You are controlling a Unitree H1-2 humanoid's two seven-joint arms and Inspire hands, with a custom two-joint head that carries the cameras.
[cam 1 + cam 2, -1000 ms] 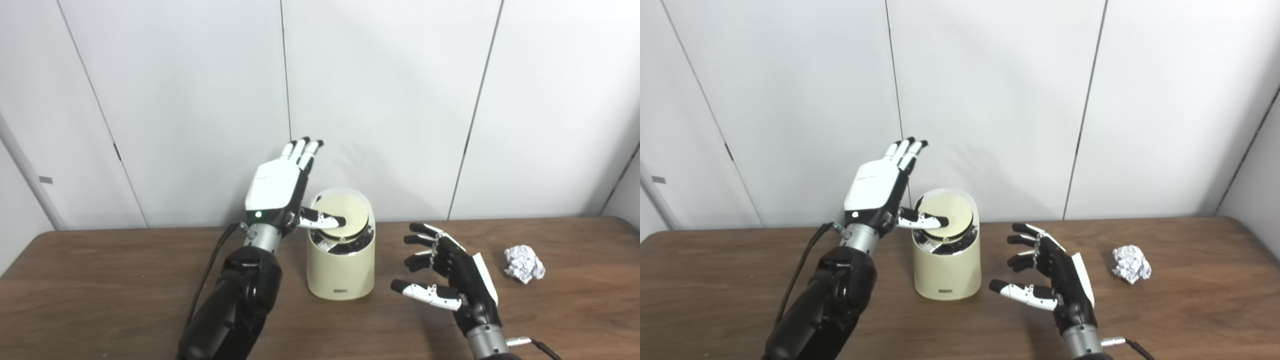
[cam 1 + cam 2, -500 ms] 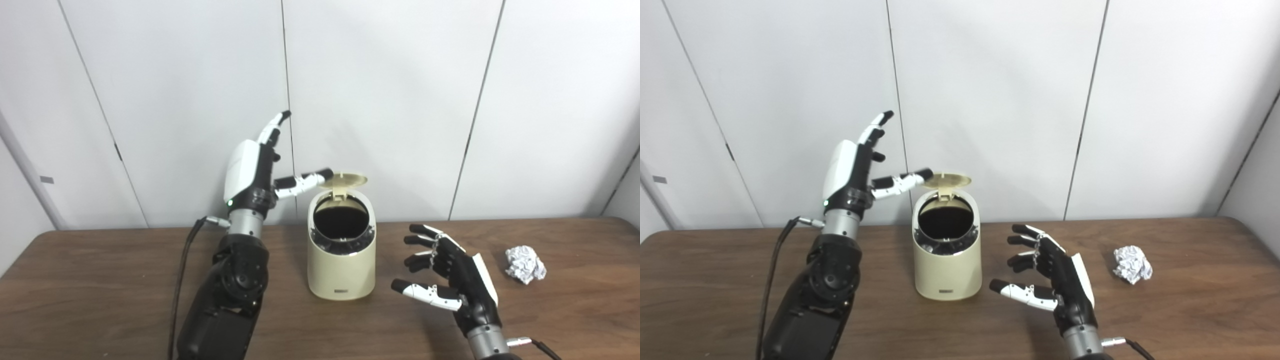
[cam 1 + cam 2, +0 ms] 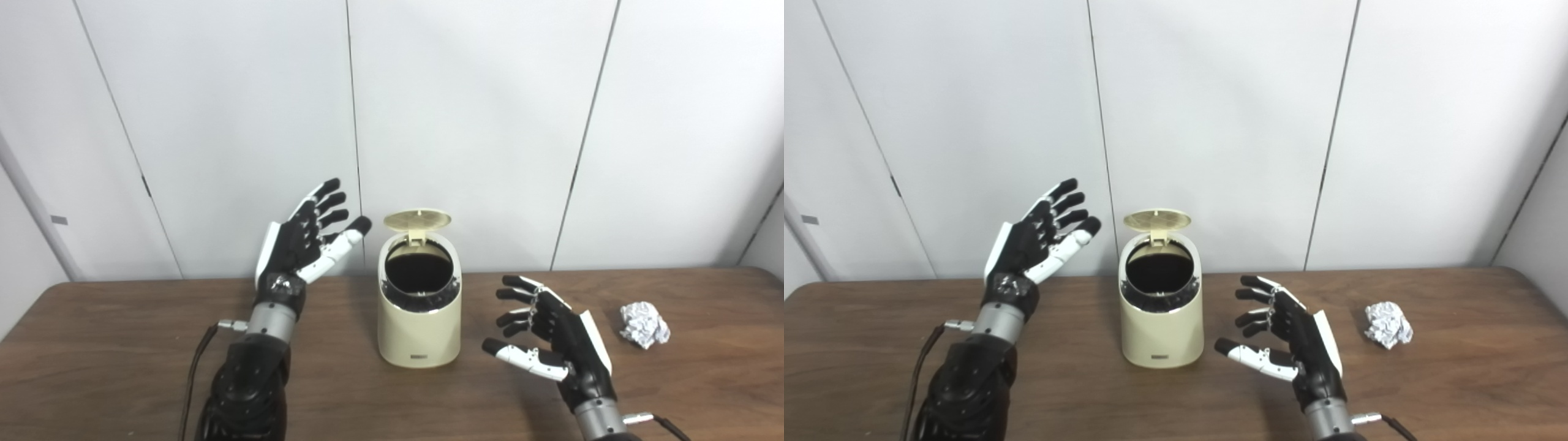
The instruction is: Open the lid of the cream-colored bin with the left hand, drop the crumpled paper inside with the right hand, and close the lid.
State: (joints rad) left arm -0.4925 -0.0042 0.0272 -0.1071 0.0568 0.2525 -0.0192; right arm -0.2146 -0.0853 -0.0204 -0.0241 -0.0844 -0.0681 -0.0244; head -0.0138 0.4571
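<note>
The cream-colored bin (image 3: 418, 324) stands mid-table with its round lid (image 3: 417, 219) flipped up at the back, showing a dark inside. My left hand (image 3: 303, 245) is raised to the left of the bin, palm facing me, fingers spread and open, clear of the lid. On the bin's right, low over the table, my right hand (image 3: 551, 340) is open with curled fingers and holds nothing. The crumpled paper (image 3: 643, 323) lies on the table to the right of that hand, a short gap away.
The brown wooden table (image 3: 122, 361) reaches to a white panelled wall (image 3: 490, 122) close behind the bin. A cable (image 3: 196, 367) trails from my left wrist along the arm.
The lid went from shut under my left thumb to standing open. My left hand then drew back to the left and turned palm toward me. The right hand stayed put.
</note>
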